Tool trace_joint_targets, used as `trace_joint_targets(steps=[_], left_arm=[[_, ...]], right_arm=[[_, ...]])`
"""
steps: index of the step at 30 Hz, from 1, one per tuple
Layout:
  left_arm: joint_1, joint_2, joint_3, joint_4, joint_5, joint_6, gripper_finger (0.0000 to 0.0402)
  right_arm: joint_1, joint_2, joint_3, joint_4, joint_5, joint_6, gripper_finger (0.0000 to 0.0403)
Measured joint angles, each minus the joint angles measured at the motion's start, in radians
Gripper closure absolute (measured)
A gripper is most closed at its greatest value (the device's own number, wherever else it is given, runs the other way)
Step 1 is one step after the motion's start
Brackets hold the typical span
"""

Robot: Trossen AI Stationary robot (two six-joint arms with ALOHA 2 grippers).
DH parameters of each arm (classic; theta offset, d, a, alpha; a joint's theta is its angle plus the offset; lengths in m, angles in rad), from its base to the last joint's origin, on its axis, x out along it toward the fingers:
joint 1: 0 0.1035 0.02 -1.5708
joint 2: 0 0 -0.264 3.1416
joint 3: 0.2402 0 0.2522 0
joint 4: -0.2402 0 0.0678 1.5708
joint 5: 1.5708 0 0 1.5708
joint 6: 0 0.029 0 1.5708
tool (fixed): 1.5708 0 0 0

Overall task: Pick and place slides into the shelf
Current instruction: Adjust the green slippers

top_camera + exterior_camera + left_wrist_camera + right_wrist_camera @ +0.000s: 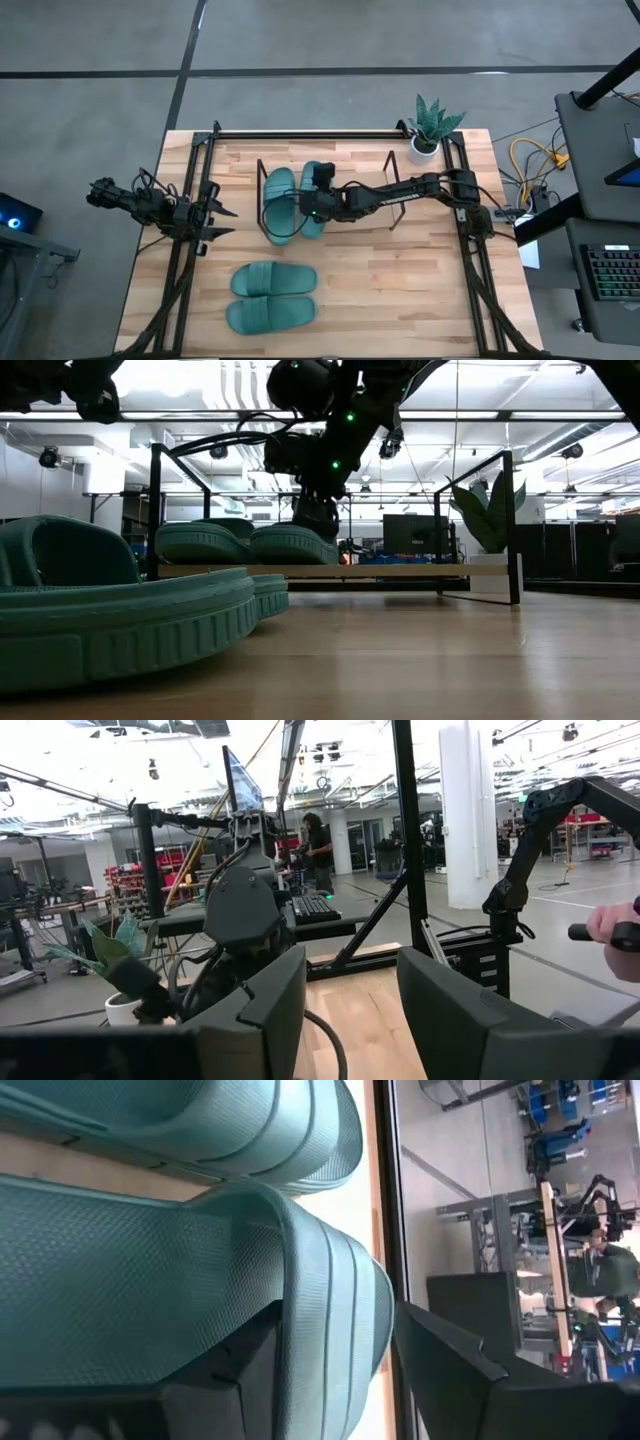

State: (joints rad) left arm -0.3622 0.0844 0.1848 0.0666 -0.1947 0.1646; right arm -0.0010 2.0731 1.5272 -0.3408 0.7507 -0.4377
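Four teal slides (279,196) (two beside the right gripper (311,200), two apart), one shelf (325,195), one potted plant (432,127), two arms.

The shelf's (326,196) right half lay free; two slides (279,198) and the right gripper (312,203) filled its left end.

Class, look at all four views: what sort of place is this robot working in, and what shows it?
Probably a robotics lab or workshop: a concrete floor, another robot arm beyond the table, and a keyboard on a desk beside it.
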Motion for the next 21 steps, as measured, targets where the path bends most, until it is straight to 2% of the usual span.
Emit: trace_joint_targets(steps=[8, 16, 21], left_arm=[[0.0, 0.0, 0.0, 0.0, 0.0, 0.0, 0.0257], [0.0, 0.0, 0.0, -0.002, 0.0, 0.0, 0.0257], [-0.001, 0.0, 0.0, -0.002, 0.0, 0.0, 0.0257]], right_arm=[[0.0, 0.003, -0.001, -0.022, -0.029, 0.01, 0.0269], [0.0, 0.004, -0.002, -0.045, -0.042, 0.045, 0.0378], [0.0, 0.004, -0.002, -0.043, -0.042, 0.046, 0.0388]])
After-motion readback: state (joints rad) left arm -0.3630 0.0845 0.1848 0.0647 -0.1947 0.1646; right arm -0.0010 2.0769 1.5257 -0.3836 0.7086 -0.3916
